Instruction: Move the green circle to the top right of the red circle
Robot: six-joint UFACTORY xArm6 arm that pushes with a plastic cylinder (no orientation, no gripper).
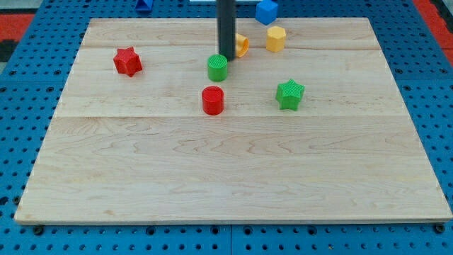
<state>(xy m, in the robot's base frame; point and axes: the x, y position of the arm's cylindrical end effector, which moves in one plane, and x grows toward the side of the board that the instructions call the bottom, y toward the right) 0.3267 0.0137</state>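
The green circle [217, 68] stands on the wooden board just above the red circle [212, 100], slightly to its right. My tip [226, 56] is at the lower end of the dark rod, touching or almost touching the green circle's upper right edge. The rod comes down from the view's top. The red circle stands apart from the green one, a small gap below it.
A red star [128, 61] is at the left. A green star [289, 94] is right of the red circle. An orange block [241, 45] sits partly behind the rod, a yellow hexagon [275, 39] beside it. A blue block [267, 11] lies beyond the board's top edge [318, 19].
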